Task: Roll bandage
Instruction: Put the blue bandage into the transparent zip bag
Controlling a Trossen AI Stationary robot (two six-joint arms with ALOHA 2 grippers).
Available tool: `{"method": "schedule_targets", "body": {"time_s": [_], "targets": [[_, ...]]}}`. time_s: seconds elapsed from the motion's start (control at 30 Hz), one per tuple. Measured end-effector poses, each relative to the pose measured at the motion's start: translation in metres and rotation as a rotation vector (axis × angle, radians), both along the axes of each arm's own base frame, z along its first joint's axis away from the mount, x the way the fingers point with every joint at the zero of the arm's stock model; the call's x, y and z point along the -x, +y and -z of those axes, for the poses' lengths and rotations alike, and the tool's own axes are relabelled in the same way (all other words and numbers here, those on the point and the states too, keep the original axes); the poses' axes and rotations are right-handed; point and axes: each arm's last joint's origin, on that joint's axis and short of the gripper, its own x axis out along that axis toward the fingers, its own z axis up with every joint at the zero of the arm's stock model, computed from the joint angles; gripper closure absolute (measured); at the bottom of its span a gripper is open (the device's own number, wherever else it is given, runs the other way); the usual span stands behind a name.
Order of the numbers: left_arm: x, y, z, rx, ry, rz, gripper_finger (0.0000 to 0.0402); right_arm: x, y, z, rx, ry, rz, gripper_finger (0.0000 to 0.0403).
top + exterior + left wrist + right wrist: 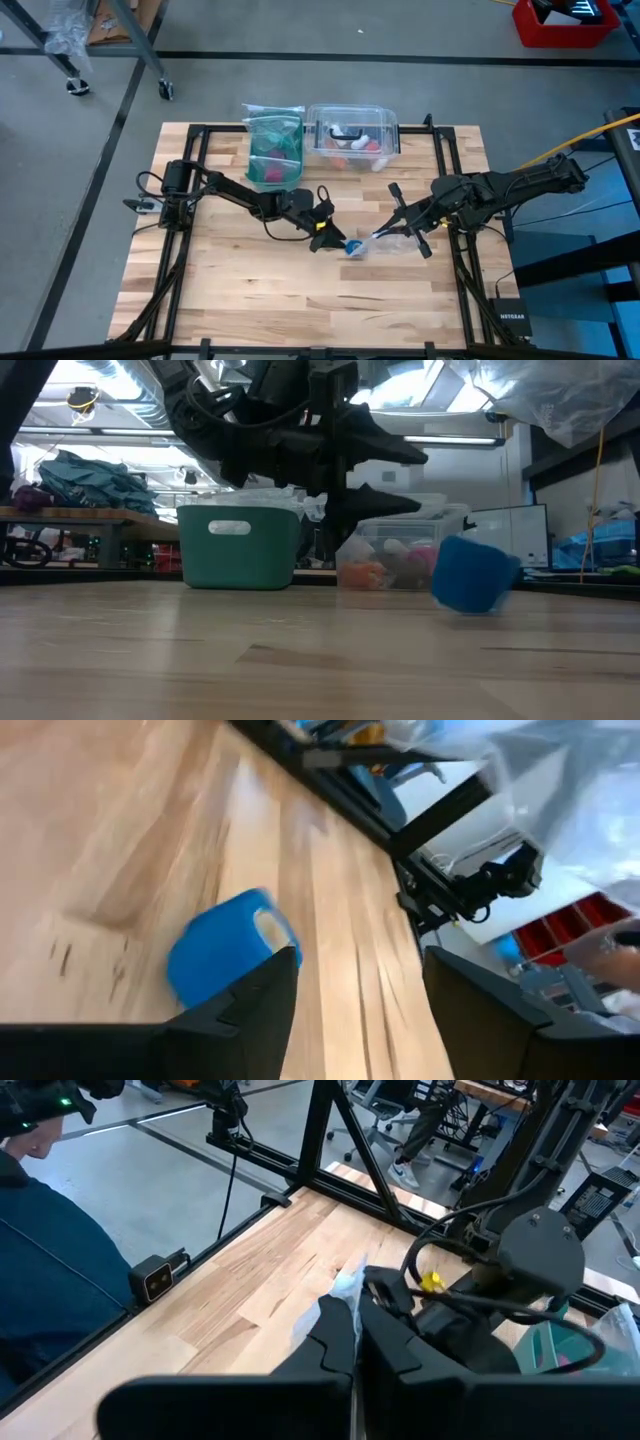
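Observation:
The bandage (353,246) is a small bright blue roll just above the wooden table near its middle; the low view shows the bandage (470,574) tilted in the air just above the boards. My left gripper (330,235) is open just left of it, and in the left wrist view the roll (215,955) lies past one fingertip, outside the gap of my left gripper (360,958). My right gripper (392,232) hovers to the roll's right, shut on a clear zip bag (385,241). My right gripper pinches the clear zip bag between its two shut fingers at a crumpled edge (335,1295). The fingers slant down toward the table's left. The bag is lifted off the table, and the low view shows the plastic (560,400) high above the boards.
A teal bin (272,150) with a plastic bag in it and a clear plastic box (352,135) holding small items stand at the table's far edge. Black frame rails (445,160) run along the table's sides. A person in dark blue (40,1250) is beside the table.

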Motion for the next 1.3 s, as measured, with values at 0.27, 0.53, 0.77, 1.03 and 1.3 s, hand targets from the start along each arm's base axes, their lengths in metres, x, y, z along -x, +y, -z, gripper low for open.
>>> {"method": "schedule_targets", "body": {"time_s": [0.27, 0.53, 0.77, 1.03, 1.3], "targets": [[-0.001, -0.002, -0.007, 0.013, -0.070, 0.012, 0.0194, 0.000, 0.000, 0.000, 0.001, 0.002, 0.000, 0.0402], [-0.002, -0.003, -0.030, 0.059, -0.299, 0.052, 0.0199, 0.001, 0.000, 0.004, 0.012, 0.044, 0.000, 0.0402], [-0.001, -0.009, -0.038, 0.023, -0.398, 0.085, 0.0202, 0.001, 0.000, 0.004, 0.011, 0.045, -0.005, 0.0402], [-0.002, -0.016, -0.037, -0.106, -0.440, -0.001, 0.0202, 0.000, -0.001, 0.000, 0.012, 0.000, 0.032, 0.0402], [-0.006, -0.015, -0.044, -0.124, -0.473, -0.023, 0.0202, -0.001, -0.001, -0.001, 0.007, -0.018, 0.032, 0.0402]]}}
